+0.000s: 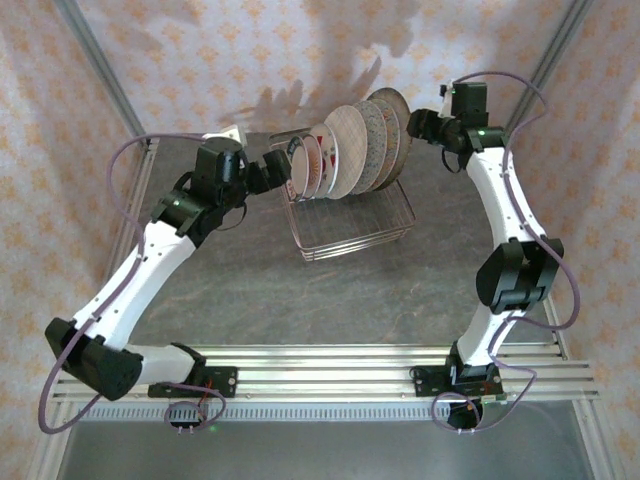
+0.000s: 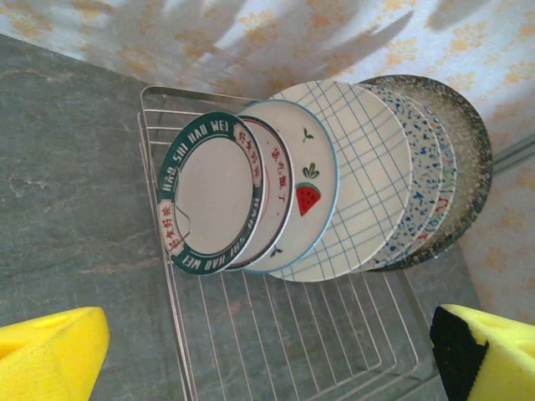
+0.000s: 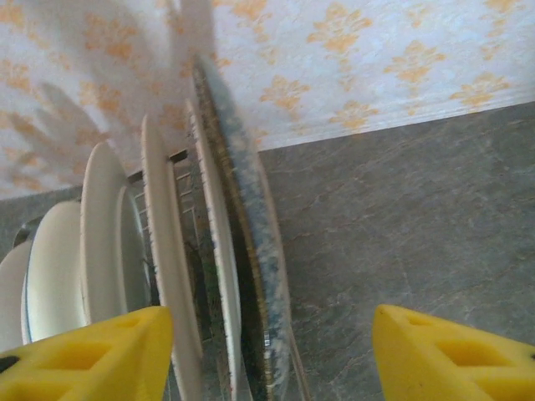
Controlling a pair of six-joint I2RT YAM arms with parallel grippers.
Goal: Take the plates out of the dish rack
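Several plates stand on edge in a row in the silver wire dish rack (image 1: 350, 235) at the back of the table. In the left wrist view a green-rimmed plate (image 2: 213, 192) is nearest, then a watermelon plate (image 2: 311, 163), a plaid plate (image 2: 372, 175) and a dark speckled plate (image 2: 470, 138) last. My left gripper (image 2: 267, 355) is open, short of the green-rimmed plate, just left of the rack. My right gripper (image 3: 272, 359) is closing at the row's other end, its jaws either side of the rims of the dark speckled plate (image 3: 251, 217) and its neighbours.
Patterned wallpaper walls (image 1: 300, 60) stand close behind the rack, with metal frame posts (image 1: 100, 60) at both back corners. An aluminium rail (image 1: 330, 375) carries both arm bases at the near edge. Grey table top (image 1: 300, 300) lies between rail and rack.
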